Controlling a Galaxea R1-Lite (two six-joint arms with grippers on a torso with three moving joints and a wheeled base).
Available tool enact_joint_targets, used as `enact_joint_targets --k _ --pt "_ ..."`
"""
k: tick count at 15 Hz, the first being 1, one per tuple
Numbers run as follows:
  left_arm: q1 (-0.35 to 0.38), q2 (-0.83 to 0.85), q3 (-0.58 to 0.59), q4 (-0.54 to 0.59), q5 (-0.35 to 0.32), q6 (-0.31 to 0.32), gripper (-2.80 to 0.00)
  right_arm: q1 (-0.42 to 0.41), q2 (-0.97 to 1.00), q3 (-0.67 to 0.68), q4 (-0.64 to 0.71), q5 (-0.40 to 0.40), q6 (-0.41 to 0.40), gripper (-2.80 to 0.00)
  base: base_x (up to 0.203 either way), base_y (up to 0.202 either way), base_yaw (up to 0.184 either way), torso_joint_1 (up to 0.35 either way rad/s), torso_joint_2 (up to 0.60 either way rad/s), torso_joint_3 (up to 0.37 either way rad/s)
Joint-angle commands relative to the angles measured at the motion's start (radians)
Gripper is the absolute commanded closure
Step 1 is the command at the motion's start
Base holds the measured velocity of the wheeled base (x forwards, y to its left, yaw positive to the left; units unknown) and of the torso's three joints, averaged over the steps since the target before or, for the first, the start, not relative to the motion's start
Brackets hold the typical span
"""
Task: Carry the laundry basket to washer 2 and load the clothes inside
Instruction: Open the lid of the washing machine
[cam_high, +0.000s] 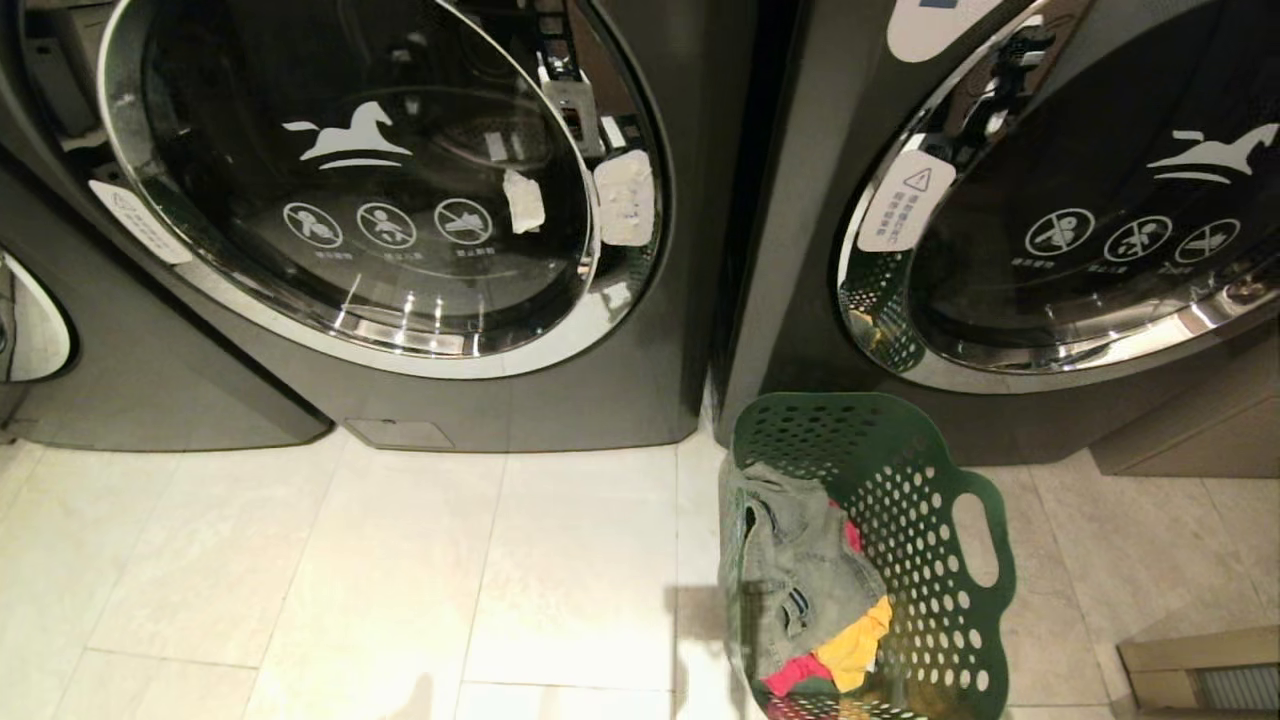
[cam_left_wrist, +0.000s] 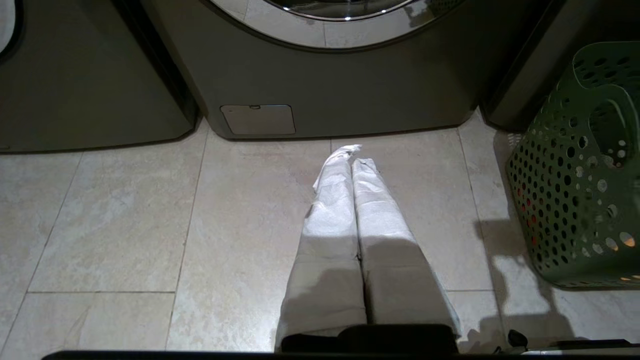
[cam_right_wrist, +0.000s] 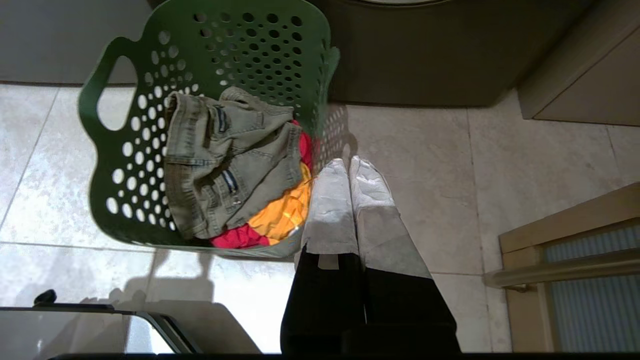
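The dark green laundry basket (cam_high: 900, 480) stands on the tiled floor in front of the right-hand one of two dark grey front-load washers (cam_high: 790, 300). That machine's white label (cam_high: 935, 25) is cut off, so I cannot tell which is washer 2. The clothes lie in the basket: a faded denim piece (cam_right_wrist: 225, 155) on top, a yellow-orange garment (cam_right_wrist: 282, 215) and a red one (cam_right_wrist: 235, 237) under it. My right gripper (cam_right_wrist: 348, 162) hangs shut and empty just beside the basket's rim (cam_right_wrist: 240, 50). My left gripper (cam_left_wrist: 352, 155) is shut and empty over bare tiles, the basket (cam_left_wrist: 575, 190) off to its side.
The left-hand washer (cam_high: 620, 400) has its chrome-ringed door (cam_high: 380, 200) closed. A third machine (cam_high: 100, 380) stands at the far left. A low wooden cabinet (cam_high: 1200, 670) sits on the floor right of the basket. Part of my base (cam_right_wrist: 75, 330) shows near the basket.
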Motion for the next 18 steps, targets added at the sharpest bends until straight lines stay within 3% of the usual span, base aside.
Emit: enact_joint_targets --k 1,14,18 --pt "0.0 0.002 0.04 -0.001 0.0 -0.003 0.0 0.0 0.0 0.0 0.0 0.0 -0.002 0.0 0.0 -0.169 -0.005 0.007 0.0 0.002" --pt "0.0 0.002 0.04 0.005 -0.003 -0.004 0.0 0.0 0.0 0.0 0.0 0.0 0.0 0.0 0.0 -0.016 0.0 0.001 0.0 0.0" --pt "0.0 0.002 0.04 0.002 -0.001 -0.004 0.0 0.0 0.001 0.0 0.0 0.0 0.001 0.0 0.003 0.006 -0.154 0.001 0.0 0.005"
